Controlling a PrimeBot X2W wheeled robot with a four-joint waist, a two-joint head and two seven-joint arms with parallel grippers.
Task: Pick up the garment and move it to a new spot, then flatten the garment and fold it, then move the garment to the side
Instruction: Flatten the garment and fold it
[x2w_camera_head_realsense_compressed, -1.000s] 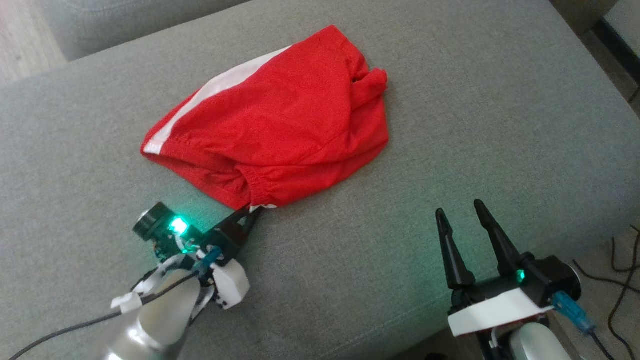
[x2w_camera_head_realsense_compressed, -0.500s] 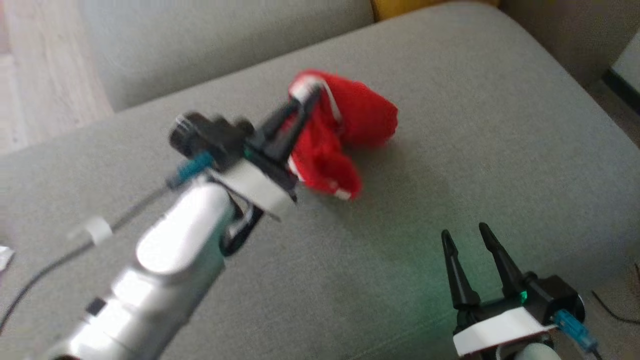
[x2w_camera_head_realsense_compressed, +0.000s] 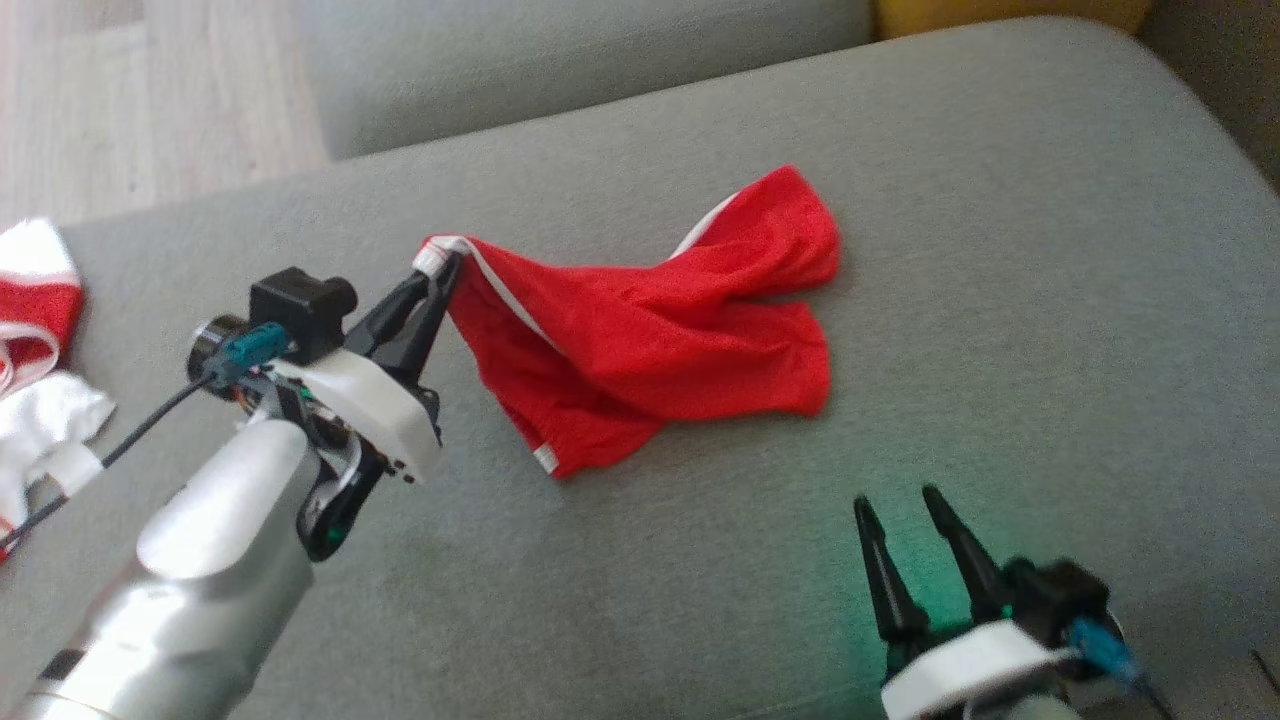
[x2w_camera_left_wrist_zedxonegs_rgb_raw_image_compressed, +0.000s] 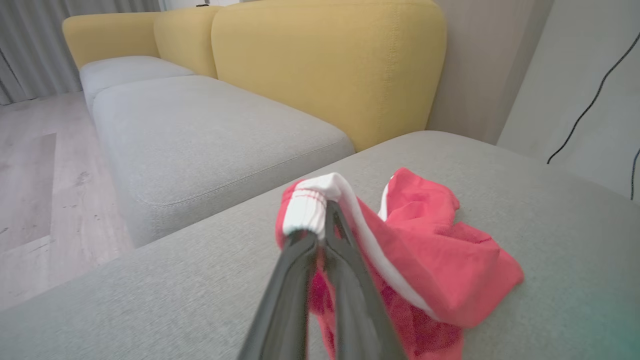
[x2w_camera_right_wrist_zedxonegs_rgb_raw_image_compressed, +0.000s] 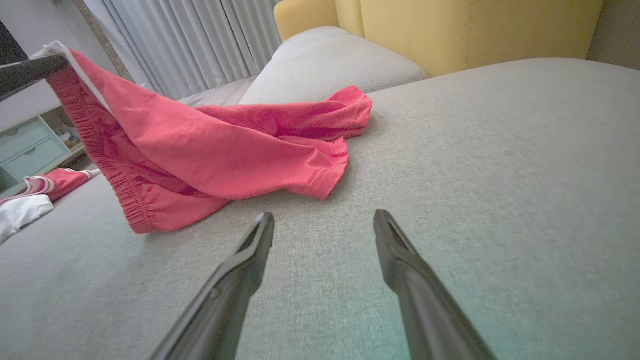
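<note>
Garment (x2w_camera_head_realsense_compressed: 650, 350) first: from the head view we see the red shorts with white trim stretched across the middle of the grey cushion (x2w_camera_head_realsense_compressed: 1000, 250). Their left corner is lifted off the fabric, and the rest trails to the right and lies crumpled on the seat. Our left gripper (x2w_camera_head_realsense_compressed: 440, 275) is clenched on that raised white corner, its fingers pressed together around the cloth. Our right gripper (x2w_camera_head_realsense_compressed: 897, 497) sits at the near right, its fingers spread with nothing between them, well apart from the shorts. At the far left edge of the cushion lies a small pile of red and white clothes (x2w_camera_head_realsense_compressed: 35, 300), and beyond it we see a wooden floor (x2w_camera_head_realsense_compressed: 150, 100).

From the left wrist view, we look along the two dark fingers, which meet at their tips on the gathered white band. The red cloth hangs below and to the right of them and rests on the cushion. A yellow backrest (x2w_camera_left_wrist_zedxonegs_rgb_raw_image_compressed: 330, 65) stands at the far side.

From the right wrist view, the two fingers stand wide and empty above the bare cushion. The shorts lie beyond them to the left, their high corner pinched at the upper left by the other arm's dark finger. Pale curtains (x2w_camera_right_wrist_zedxonegs_rgb_raw_image_compressed: 200, 45) and a light green drawer unit (x2w_camera_right_wrist_zedxonegs_rgb_raw_image_compressed: 30, 147) show in the background.
</note>
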